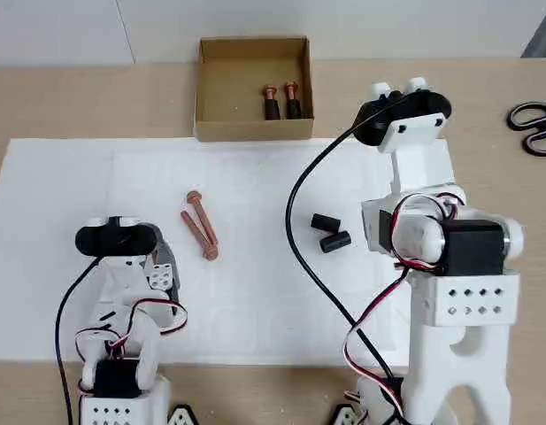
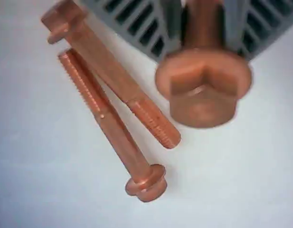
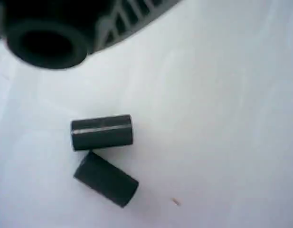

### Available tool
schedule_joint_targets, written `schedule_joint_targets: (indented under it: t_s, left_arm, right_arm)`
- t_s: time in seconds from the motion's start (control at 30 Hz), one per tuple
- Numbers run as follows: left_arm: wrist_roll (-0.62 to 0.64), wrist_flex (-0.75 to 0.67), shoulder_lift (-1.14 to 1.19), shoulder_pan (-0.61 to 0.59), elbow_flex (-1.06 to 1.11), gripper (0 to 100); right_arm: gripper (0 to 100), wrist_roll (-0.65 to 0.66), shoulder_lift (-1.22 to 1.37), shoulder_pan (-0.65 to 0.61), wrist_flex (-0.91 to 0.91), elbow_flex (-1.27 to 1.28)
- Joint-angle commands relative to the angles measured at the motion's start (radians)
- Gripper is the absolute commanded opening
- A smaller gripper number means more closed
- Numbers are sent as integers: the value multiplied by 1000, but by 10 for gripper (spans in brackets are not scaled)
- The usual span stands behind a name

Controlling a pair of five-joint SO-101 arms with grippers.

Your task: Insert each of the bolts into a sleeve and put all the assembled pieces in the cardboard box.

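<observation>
Bolt and sleeve gripped.
Left gripper is clamped on a bolt, head toward its camera; right gripper is clamped on a sleeve, bore seen end-on. Loose bolts are laid side by side, heads opposed; loose sleeves touching; two assembled pieces in the cardboard box.

I count one cardboard box with two assembled pieces inside it. Just this side of the box lie two loose bolts and two empty sleeves. A third bolt and a third sleeve are held up. One pair of scissors lies right of the box.
</observation>
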Motion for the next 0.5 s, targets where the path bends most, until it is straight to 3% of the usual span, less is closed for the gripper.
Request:
schedule_joint_targets:
  t_s: [0.0,0.23,0.47]
  left_arm:
    - [5,32,-15,5,-7,5]
    - [5,60,-15,-3,-116,5]
    - [-17,284,-15,-3,-341,5]
  right_arm:
    - [4,-5,-27,-2,-22,-2]
    - [4,-5,-30,-1,-62,-9]
    - [4,-5,-36,4,-51,-106]
